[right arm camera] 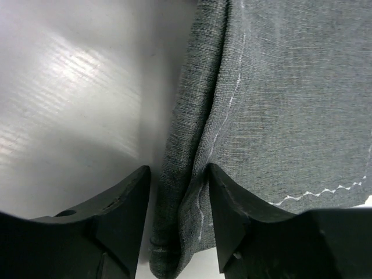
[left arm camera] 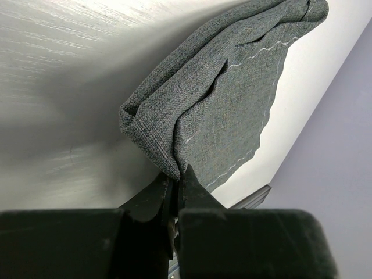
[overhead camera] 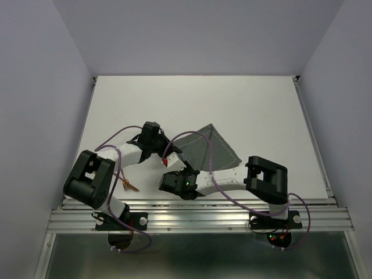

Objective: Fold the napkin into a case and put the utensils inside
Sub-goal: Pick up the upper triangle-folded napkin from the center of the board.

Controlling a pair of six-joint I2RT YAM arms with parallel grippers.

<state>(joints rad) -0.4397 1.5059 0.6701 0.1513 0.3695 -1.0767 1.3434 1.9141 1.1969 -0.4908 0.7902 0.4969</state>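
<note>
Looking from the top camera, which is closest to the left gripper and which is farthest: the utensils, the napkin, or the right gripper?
1. napkin: pinched in the left gripper itself.
2. right gripper: just below it, at the napkin's edge.
3. utensils: farthest, low on the left side.

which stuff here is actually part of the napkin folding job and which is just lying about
Part of the job: napkin, pinched by the left claw and straddled by the open right claw; utensils, untouched.
Just there: purple cables; metal rail.
</note>
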